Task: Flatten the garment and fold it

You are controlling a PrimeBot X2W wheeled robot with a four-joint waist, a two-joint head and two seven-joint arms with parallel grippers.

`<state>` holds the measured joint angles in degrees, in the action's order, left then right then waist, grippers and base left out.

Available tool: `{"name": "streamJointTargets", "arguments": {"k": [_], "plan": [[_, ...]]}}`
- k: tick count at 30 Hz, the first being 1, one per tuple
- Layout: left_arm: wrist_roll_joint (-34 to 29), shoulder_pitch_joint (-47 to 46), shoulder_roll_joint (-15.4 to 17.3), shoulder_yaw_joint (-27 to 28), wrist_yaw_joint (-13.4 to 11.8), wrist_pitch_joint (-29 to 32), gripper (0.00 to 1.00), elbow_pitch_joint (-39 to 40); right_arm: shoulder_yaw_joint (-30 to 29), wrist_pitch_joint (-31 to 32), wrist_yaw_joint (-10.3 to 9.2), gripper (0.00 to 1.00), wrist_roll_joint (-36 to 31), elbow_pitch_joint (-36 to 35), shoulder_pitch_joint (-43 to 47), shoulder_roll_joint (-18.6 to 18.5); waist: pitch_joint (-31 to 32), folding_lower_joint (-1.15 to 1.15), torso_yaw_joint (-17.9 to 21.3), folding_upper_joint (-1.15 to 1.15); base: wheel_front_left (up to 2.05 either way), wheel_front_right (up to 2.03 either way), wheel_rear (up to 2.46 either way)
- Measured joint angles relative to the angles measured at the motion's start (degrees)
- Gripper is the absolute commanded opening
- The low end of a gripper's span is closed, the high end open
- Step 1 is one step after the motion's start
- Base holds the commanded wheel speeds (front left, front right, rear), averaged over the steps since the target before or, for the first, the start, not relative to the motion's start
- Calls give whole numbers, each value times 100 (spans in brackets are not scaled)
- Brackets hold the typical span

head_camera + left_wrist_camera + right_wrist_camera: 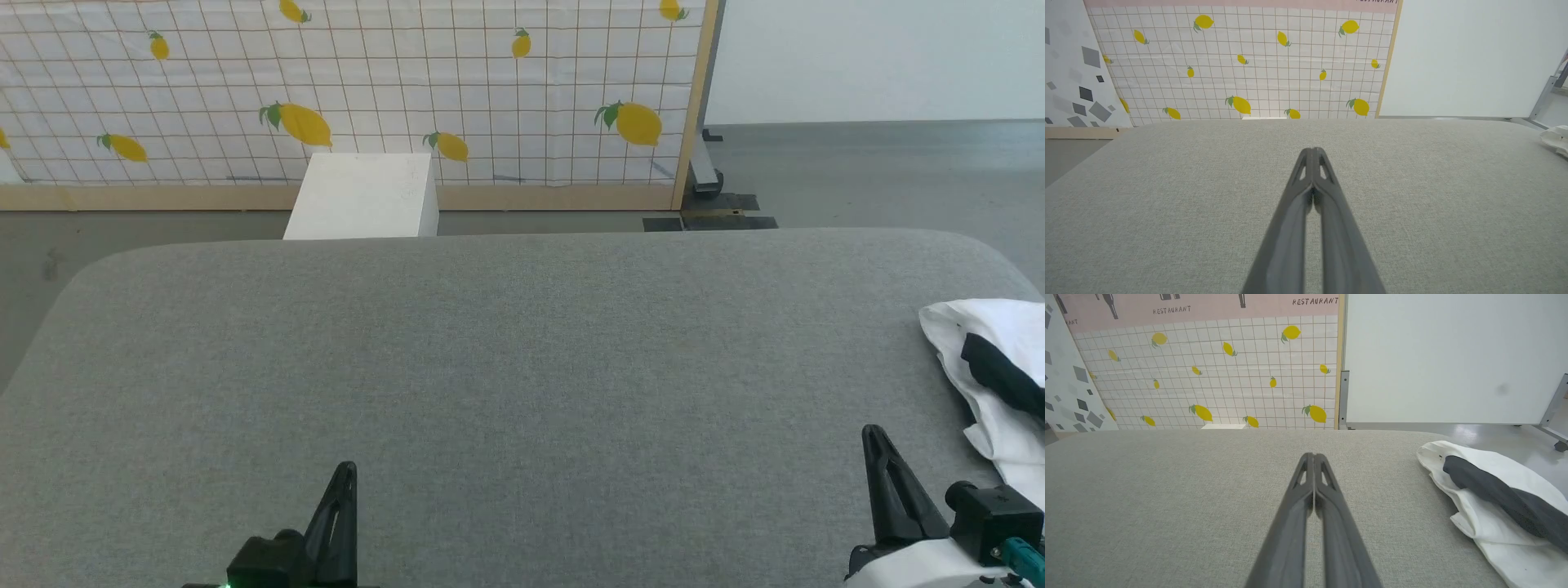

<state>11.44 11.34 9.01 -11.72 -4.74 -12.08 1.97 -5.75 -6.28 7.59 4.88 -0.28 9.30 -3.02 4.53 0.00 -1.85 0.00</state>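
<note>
Right wrist view — garment (1494,531) crumpled white heap, black sleeve across it — left pincer (1312,150), right pincer (1313,455) both closed, empty

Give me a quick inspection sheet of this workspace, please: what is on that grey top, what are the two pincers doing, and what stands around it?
Surface: grey fabric-covered top with rounded far corners.
Job's things: garment, white with a black part, lying crumpled at the top's right edge; not yet flattened.
Clutter: nothing seen.
Grippers: left gripper and right gripper are low at the near edge, jaws shut on nothing, both apart from the garment.
Cables: a teal one plugged in at the right gripper.
Surroundings: lemon-print screen and white box behind the top; grey floor and pale wall to the far right.
</note>
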Motion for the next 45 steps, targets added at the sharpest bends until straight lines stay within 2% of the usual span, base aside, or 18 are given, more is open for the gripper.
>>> {"name": "streamJointTargets", "arguments": {"k": [45], "plan": [[-446,-439,-226,489,187,497,0,-88,232,258,0,0,-152,2,-345,1,-190,0,78,0,0,0,0]]}}
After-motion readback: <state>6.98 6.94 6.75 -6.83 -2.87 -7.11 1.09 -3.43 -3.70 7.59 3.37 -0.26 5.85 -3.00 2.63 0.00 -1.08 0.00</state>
